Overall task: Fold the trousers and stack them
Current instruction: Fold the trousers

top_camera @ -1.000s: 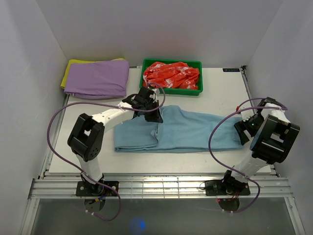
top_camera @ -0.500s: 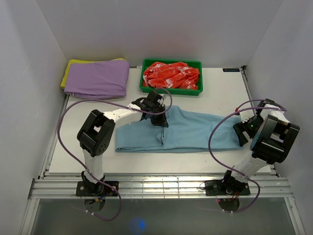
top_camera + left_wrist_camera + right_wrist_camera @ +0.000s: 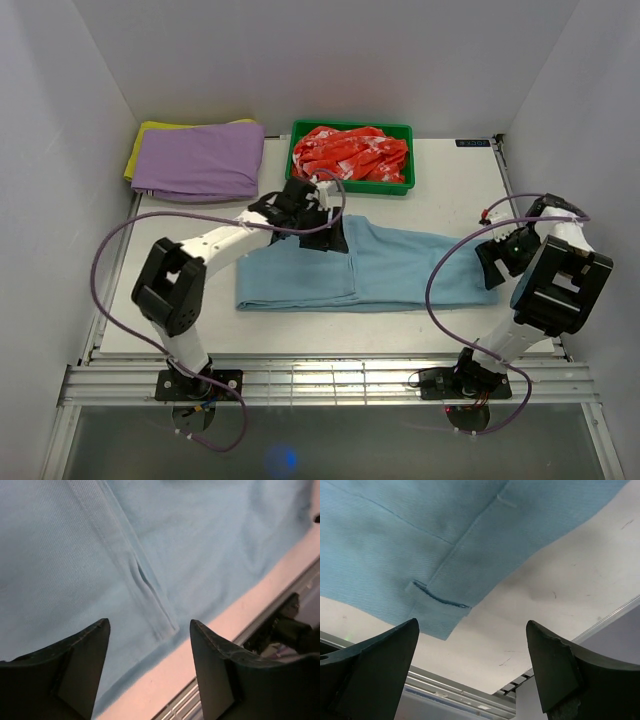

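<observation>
The light-blue trousers [image 3: 400, 265] lie flat across the middle of the table, with one end folded over onto the left half. My left gripper [image 3: 328, 238] hovers over their far edge near the fold, open. In the left wrist view its fingers [image 3: 85, 650] stand apart above the trousers [image 3: 100, 555], and a hemmed end of the cloth lies just beyond the left gripper [image 3: 150, 627] with nothing held. My right gripper [image 3: 493, 262] is open at the trousers' right end. In the right wrist view a stitched corner of the trousers [image 3: 420, 545] lies ahead of the right gripper [image 3: 472, 625], untouched.
A folded purple garment [image 3: 198, 160] rests on a yellow cloth [image 3: 140, 150] at the back left. A green tray [image 3: 350, 185] holding red-and-white cloth [image 3: 350, 152] stands at the back centre. The metal rail [image 3: 320, 375] runs along the near table edge.
My left gripper has opened and let go of the trousers' folded end, which now lies flat, reaching further right. The right arm has barely moved.
</observation>
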Controlling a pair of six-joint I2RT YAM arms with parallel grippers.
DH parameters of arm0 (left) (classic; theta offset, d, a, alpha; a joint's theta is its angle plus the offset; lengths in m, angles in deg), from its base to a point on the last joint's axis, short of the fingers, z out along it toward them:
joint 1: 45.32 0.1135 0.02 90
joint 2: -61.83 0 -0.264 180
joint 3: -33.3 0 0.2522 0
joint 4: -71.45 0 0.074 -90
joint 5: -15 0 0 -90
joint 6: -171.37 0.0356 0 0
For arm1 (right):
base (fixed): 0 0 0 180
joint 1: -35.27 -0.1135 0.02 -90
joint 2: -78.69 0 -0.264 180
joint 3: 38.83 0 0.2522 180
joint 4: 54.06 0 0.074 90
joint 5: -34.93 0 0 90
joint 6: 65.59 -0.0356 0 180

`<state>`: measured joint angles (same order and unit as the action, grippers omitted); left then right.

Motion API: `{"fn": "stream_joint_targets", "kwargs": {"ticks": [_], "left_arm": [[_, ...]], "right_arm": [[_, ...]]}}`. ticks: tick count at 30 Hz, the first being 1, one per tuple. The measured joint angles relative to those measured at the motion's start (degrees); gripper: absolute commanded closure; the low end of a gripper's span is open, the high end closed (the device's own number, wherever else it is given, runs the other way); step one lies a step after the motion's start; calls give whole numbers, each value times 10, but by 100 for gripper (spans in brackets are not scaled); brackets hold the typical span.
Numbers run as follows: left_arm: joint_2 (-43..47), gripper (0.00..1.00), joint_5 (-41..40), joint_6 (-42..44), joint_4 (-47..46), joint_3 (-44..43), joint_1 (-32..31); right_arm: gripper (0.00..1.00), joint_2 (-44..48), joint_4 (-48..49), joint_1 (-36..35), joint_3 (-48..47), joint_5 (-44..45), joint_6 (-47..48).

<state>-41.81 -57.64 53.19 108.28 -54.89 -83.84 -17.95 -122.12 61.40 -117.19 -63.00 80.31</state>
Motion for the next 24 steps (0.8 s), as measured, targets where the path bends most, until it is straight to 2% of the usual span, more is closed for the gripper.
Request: {"fn": "stream_joint_targets", "kwargs": {"ticks": [3,6,10,14,15,17,19,24], "left_arm": [[92,32,82,62,9,45,64],[176,32,188,128,29,87,191],[223,32,258,200,75,139,345],[207,35,303,264,131,195,443],[194,39,314,280,146,204,467],[154,43,343,316,177,206,507],[110,50,376,348,195,205,525],[38,53,435,398,229,205,525]], "right_arm": [[6,18,-18,-23,-28,-36,-6],[5,54,-33,-75,-50,-84,-19],[4,100,-43,-172,-58,-151,-52],[0,108,-40,-262,-57,-203,-94],[7,107,-37,-280,-57,-215,-107],[10,106,-23,-318,-57,-240,-133],[14,104,-2,-353,-57,-266,-163],[19,75,77,-429,-52,-331,-254]]}}
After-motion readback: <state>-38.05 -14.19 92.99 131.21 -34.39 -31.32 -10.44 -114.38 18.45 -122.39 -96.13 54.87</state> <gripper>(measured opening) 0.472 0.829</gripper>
